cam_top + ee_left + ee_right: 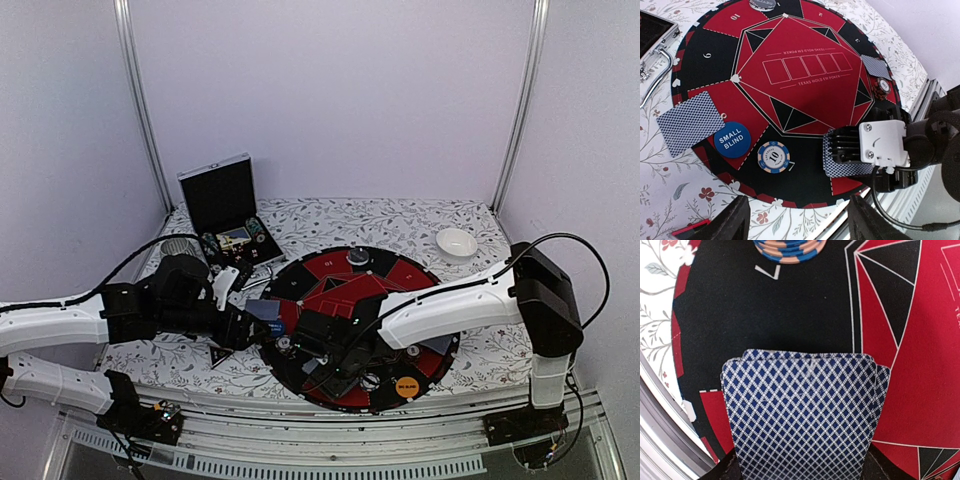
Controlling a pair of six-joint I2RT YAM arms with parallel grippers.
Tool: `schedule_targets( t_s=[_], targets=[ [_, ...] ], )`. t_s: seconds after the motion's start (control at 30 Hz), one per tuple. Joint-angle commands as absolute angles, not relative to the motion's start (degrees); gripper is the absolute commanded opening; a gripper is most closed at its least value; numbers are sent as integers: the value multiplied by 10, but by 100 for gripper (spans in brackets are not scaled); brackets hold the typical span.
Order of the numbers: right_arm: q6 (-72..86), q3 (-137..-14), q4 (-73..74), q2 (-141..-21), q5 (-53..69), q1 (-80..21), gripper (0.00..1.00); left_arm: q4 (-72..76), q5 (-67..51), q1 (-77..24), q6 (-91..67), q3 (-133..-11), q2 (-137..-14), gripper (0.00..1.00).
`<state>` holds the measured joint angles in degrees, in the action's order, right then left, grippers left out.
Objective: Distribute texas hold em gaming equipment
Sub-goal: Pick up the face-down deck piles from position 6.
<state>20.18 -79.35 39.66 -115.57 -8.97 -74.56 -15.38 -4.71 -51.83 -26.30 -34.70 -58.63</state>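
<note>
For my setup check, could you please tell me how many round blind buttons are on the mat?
2. The blue button sits near the mat's left edge, beside a card; the orange button lies at the mat's near edge. Others may be hidden.

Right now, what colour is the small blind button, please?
The small blind button is blue, white-lettered; see left wrist view.

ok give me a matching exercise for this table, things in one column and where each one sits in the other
Things:
1 blue round small blind button
2 white round bowl
3 silver-edged black case
4 stack of blue diamond-backed cards

Places:
a far right, on the floral cloth
b far left, lid up
c red wedge at the near edge of the mat
d red wedge, beside a single card

Pairs: 1-d, 2-a, 3-b, 4-c
</note>
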Motion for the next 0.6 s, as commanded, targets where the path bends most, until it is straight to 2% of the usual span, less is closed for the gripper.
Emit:
schedule_targets(
  t_s=[0.0, 0.57],
  targets=[
    [202, -792, 430, -1174, -105, -749, 62, -151, -49, -512, -256, -339, -589, 69],
    [176, -773, 367, -1123, -95, -749, 42, -73, -124, -514, -307, -297, -605, 63]
  ],
)
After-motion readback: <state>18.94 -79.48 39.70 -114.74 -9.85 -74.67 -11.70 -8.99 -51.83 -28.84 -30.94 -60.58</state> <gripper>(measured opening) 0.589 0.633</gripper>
